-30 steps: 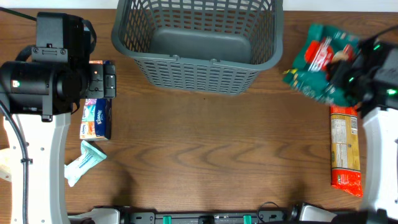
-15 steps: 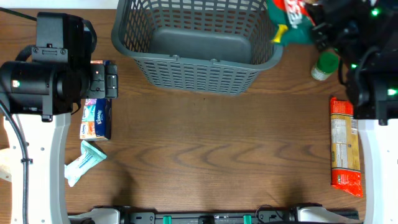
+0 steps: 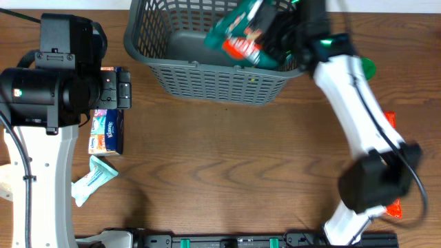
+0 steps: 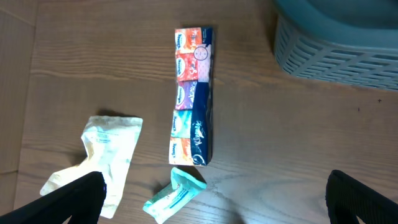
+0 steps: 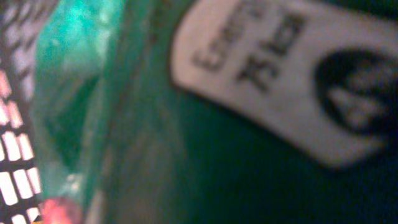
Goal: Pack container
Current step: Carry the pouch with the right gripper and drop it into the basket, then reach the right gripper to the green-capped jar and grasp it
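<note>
Right gripper (image 3: 271,38) holds green packet (image 3: 238,36) over container (image 3: 213,83) (inside rim).

the container (image 3: 207,76) is dark grey, with slotted lattice sides. over it, a snack packet (image 3: 238,34) in green, red and white. at nine o'clock, a tissue pack (image 4: 193,93) banded orange, pink, purple, teal and navy. the table (image 3: 227,165) is brown woodgrain. at four o'clock, an orange-red long packet (image 3: 390,122).

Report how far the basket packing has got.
Done: nothing seen packed; the container's visible floor is bare. In hand: the right pincer holds a green packet over it. To do: the tissue pack, teal pouch and orange packet lie on the table.
</note>
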Controlling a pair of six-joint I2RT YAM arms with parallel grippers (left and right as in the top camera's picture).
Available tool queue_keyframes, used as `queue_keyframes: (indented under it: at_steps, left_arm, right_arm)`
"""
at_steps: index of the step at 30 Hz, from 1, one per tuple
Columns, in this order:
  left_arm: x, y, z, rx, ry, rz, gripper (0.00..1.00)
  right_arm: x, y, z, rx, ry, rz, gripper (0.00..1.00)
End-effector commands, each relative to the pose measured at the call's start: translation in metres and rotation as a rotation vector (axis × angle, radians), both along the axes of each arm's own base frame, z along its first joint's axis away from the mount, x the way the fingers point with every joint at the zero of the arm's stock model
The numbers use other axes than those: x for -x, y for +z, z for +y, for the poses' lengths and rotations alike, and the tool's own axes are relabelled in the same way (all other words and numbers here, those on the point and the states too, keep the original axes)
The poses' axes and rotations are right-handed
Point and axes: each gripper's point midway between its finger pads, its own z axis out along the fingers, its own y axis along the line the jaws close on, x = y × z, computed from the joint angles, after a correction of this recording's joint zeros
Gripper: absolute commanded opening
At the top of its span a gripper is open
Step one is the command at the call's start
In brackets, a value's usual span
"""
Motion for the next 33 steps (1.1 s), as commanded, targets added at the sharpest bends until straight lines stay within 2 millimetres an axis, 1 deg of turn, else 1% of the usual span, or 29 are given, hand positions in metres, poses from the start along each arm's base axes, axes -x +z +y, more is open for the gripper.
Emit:
queue_keyframes:
  at_steps: [1, 4, 5, 7, 9, 10, 11, 12, 14, 15, 16, 17, 18, 19, 21, 22, 23, 24, 25, 26, 27, 28, 29, 30, 31, 32, 33]
  left_arm:
    - [-0.001, -0.001, -0.001, 0.013, 0.001, 0.004, 0.99]
    - [0.000, -0.002, -0.001, 0.013, 0.001, 0.010, 0.99]
    - [0.000, -0.002, -0.001, 0.013, 0.001, 0.010, 0.99]
    - [0.000, -0.002, -0.001, 0.013, 0.001, 0.010, 0.99]
    - [0.000, -0.002, -0.001, 0.013, 0.001, 0.010, 0.99]
    - [0.000, -0.002, -0.001, 0.013, 0.000, 0.010, 0.99]
    - [0.000, -0.002, -0.001, 0.013, 0.000, 0.010, 0.99]
    - [0.000, -0.002, -0.001, 0.012, 0.001, 0.010, 0.99]
    - [0.000, -0.002, -0.001, 0.012, 0.001, 0.010, 0.99]
    - [0.000, -0.002, -0.001, 0.013, 0.001, 0.010, 0.99]
    - [0.000, -0.002, -0.001, 0.013, 0.001, 0.010, 0.99]
    - [0.000, -0.002, -0.001, 0.013, 0.001, 0.010, 0.99]
    - [0.000, -0.002, -0.001, 0.013, 0.001, 0.010, 0.98]
    - [0.000, -0.002, -0.001, 0.013, 0.001, 0.010, 0.99]
    - [0.000, -0.002, -0.001, 0.013, 0.000, 0.010, 0.99]
    - [0.000, -0.002, -0.001, 0.013, 0.000, 0.010, 0.99]
    - [0.000, -0.002, -0.001, 0.013, 0.000, 0.010, 0.99]
    - [0.000, -0.002, -0.001, 0.012, 0.000, 0.010, 0.99]
    - [0.000, -0.002, -0.001, 0.013, 0.000, 0.010, 0.99]
    - [0.000, -0.002, -0.001, 0.013, 0.000, 0.010, 0.99]
    - [0.000, -0.002, -0.001, 0.012, 0.001, 0.010, 0.99]
    - [0.000, -0.002, -0.001, 0.012, 0.000, 0.010, 0.99]
    - [0.000, -0.002, -0.001, 0.012, 0.000, 0.010, 0.99]
    - [0.000, -0.002, -0.001, 0.012, 0.000, 0.010, 0.99]
    - [0.000, -0.002, -0.001, 0.012, 0.000, 0.010, 0.99]
    - [0.000, -0.002, -0.001, 0.012, 0.000, 0.010, 0.99]
    - [0.000, -0.002, -0.001, 0.012, 0.000, 0.010, 0.99]
  right_arm:
    - [0.002, -0.008, 0.022, -0.027, 0.067, 0.019, 0.01]
    - [0.006, -0.035, 0.027, -0.009, 0.078, 0.085, 0.01]
    - [0.007, -0.041, 0.028, -0.005, 0.080, 0.098, 0.01]
    - [0.007, -0.048, 0.029, -0.001, 0.081, 0.113, 0.01]
    - [0.006, -0.048, 0.029, -0.003, 0.080, 0.111, 0.02]
    - [0.005, -0.045, 0.030, -0.010, 0.073, 0.107, 0.12]
    - [0.005, -0.041, 0.030, -0.019, 0.066, 0.100, 0.24]
    - [0.005, -0.035, 0.031, -0.033, 0.063, 0.095, 0.33]
    - [0.007, -0.011, 0.034, -0.080, 0.056, 0.065, 0.47]
    - [0.007, 0.005, 0.035, -0.102, 0.053, 0.039, 0.49]
    - [0.004, 0.030, 0.035, -0.135, 0.034, -0.010, 0.49]
    - [0.002, 0.050, 0.033, -0.165, 0.014, -0.044, 0.49]
    - [0.001, 0.071, 0.031, -0.200, -0.010, -0.073, 0.54]
    - [0.000, 0.097, 0.027, -0.244, -0.046, -0.101, 0.55]
    - [0.001, 0.141, 0.017, -0.330, -0.121, -0.134, 0.58]
    - [0.003, 0.160, 0.010, -0.364, -0.152, -0.147, 0.58]
    - [0.004, 0.178, 0.000, -0.393, -0.191, -0.159, 0.57]
    - [0.003, 0.195, -0.016, -0.428, -0.271, -0.168, 0.57]
    - [0.001, 0.206, -0.035, -0.454, -0.366, -0.173, 0.57]
    - [-0.002, 0.213, -0.057, -0.472, -0.476, -0.175, 0.58]
    - [-0.003, 0.217, -0.089, -0.488, -0.631, -0.174, 0.58]
    - [-0.002, 0.218, -0.119, -0.500, -0.778, -0.169, 0.58]
    - [0.003, 0.215, -0.150, -0.504, -0.921, -0.157, 0.58]
    - [0.009, 0.211, -0.173, -0.499, -1.014, -0.139, 0.58]
    - [0.018, 0.205, -0.196, -0.498, -1.102, -0.108, 0.64]
    - [0.027, 0.200, -0.215, -0.499, -1.174, -0.080, 0.73]
    - [0.035, 0.194, -0.231, -0.499, -1.235, -0.049, 0.80]
